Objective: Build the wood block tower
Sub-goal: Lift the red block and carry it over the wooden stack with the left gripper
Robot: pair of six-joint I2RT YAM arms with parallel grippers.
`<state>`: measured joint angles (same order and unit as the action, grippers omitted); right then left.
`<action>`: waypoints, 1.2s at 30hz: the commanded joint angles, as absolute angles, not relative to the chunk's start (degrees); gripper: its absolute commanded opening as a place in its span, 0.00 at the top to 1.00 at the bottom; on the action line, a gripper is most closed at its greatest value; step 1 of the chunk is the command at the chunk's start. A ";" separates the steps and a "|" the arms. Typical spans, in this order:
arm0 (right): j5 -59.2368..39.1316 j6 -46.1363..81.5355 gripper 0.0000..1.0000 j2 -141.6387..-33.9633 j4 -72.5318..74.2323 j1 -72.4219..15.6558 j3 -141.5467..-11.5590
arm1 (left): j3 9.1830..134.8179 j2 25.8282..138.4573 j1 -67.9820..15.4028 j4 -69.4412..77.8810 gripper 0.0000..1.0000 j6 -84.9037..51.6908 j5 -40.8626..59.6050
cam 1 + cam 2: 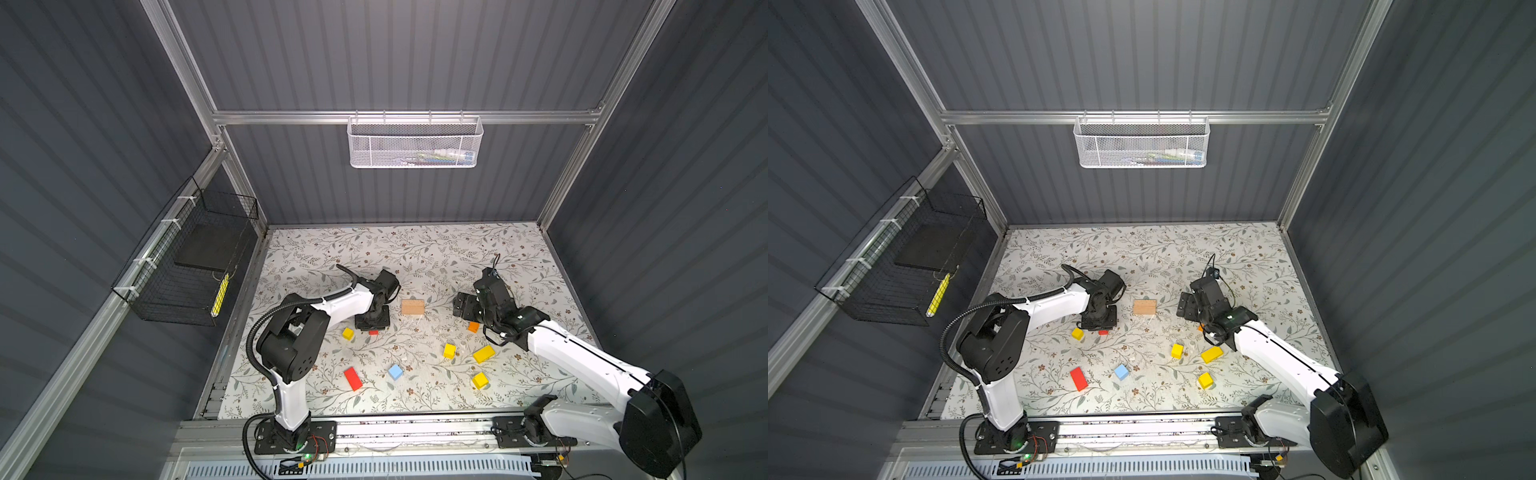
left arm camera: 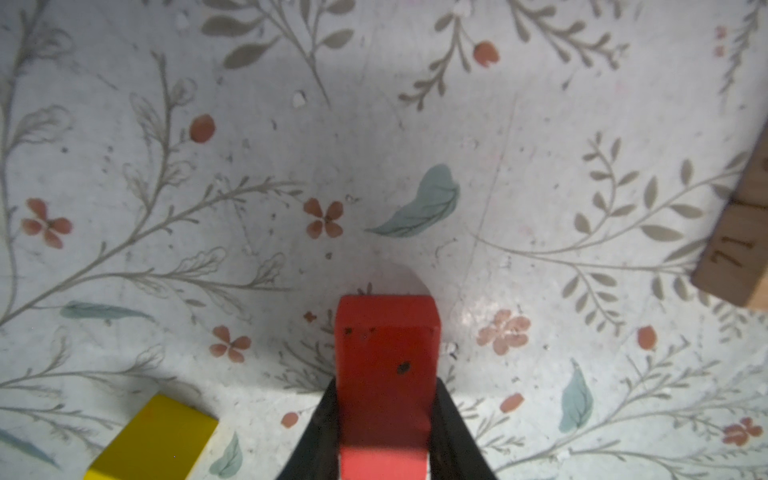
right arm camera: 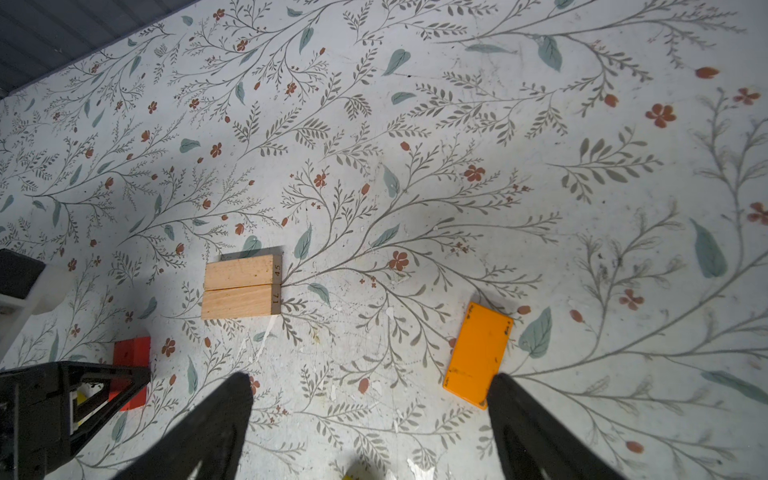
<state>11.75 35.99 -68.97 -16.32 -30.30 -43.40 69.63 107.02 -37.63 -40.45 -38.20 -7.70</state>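
Found left gripper [image 2: 385, 384] clamped on 1 red brick [image 2: 386, 340], left of 2 tan bricks [image 1: 412, 307] lying side by side mid-table. Found right gripper [image 3: 370, 380] spread wide, empty, near orange brick [image 3: 478, 353] at right. Noted second red brick [image 1: 353, 378], blue cube [image 1: 395, 372] and 4 yellow blocks [image 1: 449, 350] loose nearer.

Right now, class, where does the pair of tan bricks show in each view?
Both top views: tan bricks just below centre.
Left wrist: tan bricks cut off at the picture's edge.
Right wrist: tan bricks whole, beyond the open jaws.
Shared landmark: the red brick between jaws.
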 commanded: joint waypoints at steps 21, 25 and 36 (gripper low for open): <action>13.99 36.47 0.09 -67.59 -19.91 -29.75 -44.72 | 86.41 107.11 -37.88 -48.53 1.00 -36.56 -7.31; 13.93 36.79 0.08 -67.79 -21.69 -28.88 -45.26 | 91.59 109.17 -38.31 -48.87 1.00 -36.82 -6.20; 14.06 37.00 0.06 -64.56 -21.97 -27.32 -43.45 | 101.21 116.50 -41.66 -50.45 1.00 -37.22 -5.79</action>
<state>12.99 36.49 -66.08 -21.08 -27.81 -43.83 98.28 115.07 -40.45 -48.12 -37.74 -6.39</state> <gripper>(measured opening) 0.943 0.312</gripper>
